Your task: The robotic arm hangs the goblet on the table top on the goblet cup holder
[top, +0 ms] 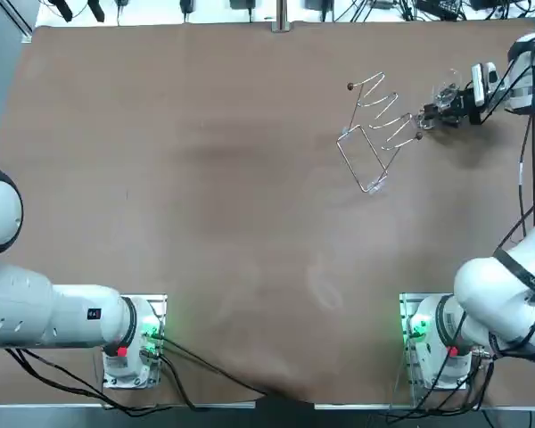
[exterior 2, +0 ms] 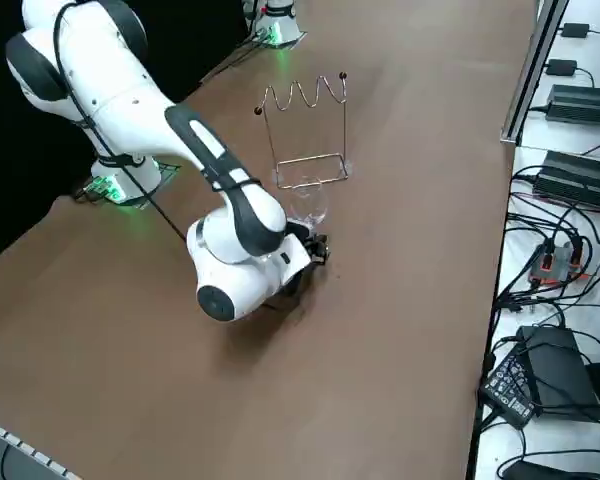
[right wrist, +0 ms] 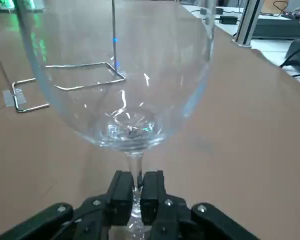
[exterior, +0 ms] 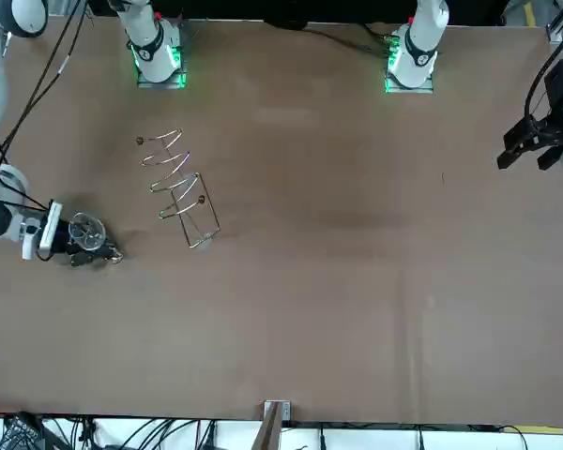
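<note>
Right pincer (right wrist: 135,192) clamps the goblet (right wrist: 130,115) by its stem, just beside the holder (top: 374,134). Thin glass, likely light and slick (breakable too), so a gentle stem hold suits.

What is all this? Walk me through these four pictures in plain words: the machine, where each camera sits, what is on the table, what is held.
The machine is a pair of white robot arms working at a brown table. One picture looks straight down from overhead, one faces the robot from across the table, one looks down from its right side, and one comes from a camera on its right wrist. A wire cup holder stands on the table. Beside it, the right gripper is shut on the stem of a clear goblet.
</note>
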